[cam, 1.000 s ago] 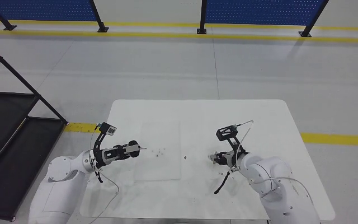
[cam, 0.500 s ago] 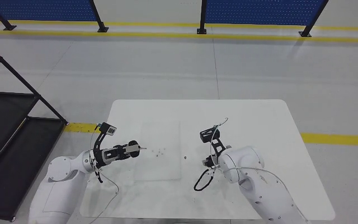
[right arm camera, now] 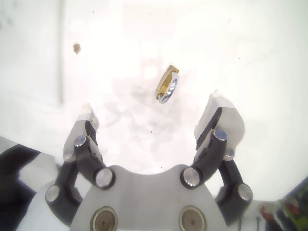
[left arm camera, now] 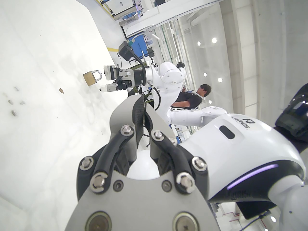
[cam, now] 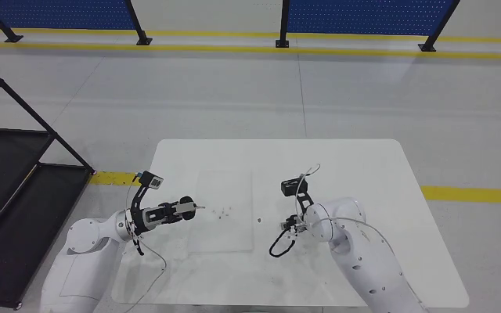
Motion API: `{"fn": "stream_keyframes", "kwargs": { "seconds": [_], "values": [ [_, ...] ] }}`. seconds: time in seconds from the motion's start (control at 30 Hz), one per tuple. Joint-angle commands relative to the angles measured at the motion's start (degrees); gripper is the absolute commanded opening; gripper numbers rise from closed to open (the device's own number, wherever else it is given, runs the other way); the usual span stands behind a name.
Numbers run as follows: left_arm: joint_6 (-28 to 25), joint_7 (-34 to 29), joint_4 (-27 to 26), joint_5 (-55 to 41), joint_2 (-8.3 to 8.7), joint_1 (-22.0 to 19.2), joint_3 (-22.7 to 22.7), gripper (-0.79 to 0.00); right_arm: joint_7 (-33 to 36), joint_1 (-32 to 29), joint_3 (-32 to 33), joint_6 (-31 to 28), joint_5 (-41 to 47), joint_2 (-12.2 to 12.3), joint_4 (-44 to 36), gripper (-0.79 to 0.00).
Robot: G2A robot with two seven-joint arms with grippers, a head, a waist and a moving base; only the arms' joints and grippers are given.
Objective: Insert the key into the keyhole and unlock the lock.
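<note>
A small brass padlock (right arm camera: 167, 86) with a silver shackle lies on the white table (cam: 352, 164), also visible as the padlock (left arm camera: 91, 78) in the left wrist view. My right gripper (right arm camera: 154, 111) is open just short of it, the shackle end facing the gap between its fingers without touching; the same right gripper (left arm camera: 105, 80) appears across the table. My left gripper (left arm camera: 142, 111) is shut and held above the table's left part. In the top view a thin metal piece, the key (cam: 200, 206), sticks out of the left gripper (cam: 188, 208) toward the right gripper (cam: 290, 226).
Several tiny screws (left arm camera: 13, 102) and a brown speck (right arm camera: 76, 48) lie on the table between the arms. A faint rectangular sheet (cam: 223, 235) covers the middle-left of the table. A black rack (cam: 23, 188) stands off the left side.
The right arm has swung left toward the table's middle, bringing its open gripper up to the padlock. The left arm has stayed put.
</note>
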Motion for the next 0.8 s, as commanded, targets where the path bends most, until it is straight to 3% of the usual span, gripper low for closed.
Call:
{"fn": "stream_keyframes", "kwargs": {
  "seconds": [0.0, 0.03, 0.13, 0.37, 0.4, 0.77],
  "values": [
    [0.0, 0.0, 0.0, 0.0, 0.00, 0.0, 0.0, -0.785, -0.2, 0.6, 0.2, 0.2, 0.1, -0.6, 1.4, 0.000],
    [0.0, 0.0, 0.0, 0.0, 0.00, 0.0, 0.0, -0.785, -0.3, 1.0, 0.2, 0.3, 0.2, -0.9, 2.2, -0.009],
    [0.0, 0.0, 0.0, 0.0, 0.00, 0.0, 0.0, -0.785, -0.5, 1.9, 0.1, 0.5, 0.0, -1.8, 4.6, -0.166],
    [0.0, 0.0, 0.0, 0.0, 0.00, 0.0, 0.0, -0.785, -0.5, 3.2, -0.1, 0.5, -0.7, -3.8, 9.4, -0.342],
    [0.0, 0.0, 0.0, 0.0, 0.00, 0.0, 0.0, -0.785, -0.5, 3.2, 0.0, 0.5, -0.9, -4.0, 9.7, -0.397],
    [0.0, 0.0, 0.0, 0.0, 0.00, 0.0, 0.0, -0.785, 0.4, 1.5, 2.8, -0.4, -5.8, -6.1, 9.4, -0.508]
  ]
}}
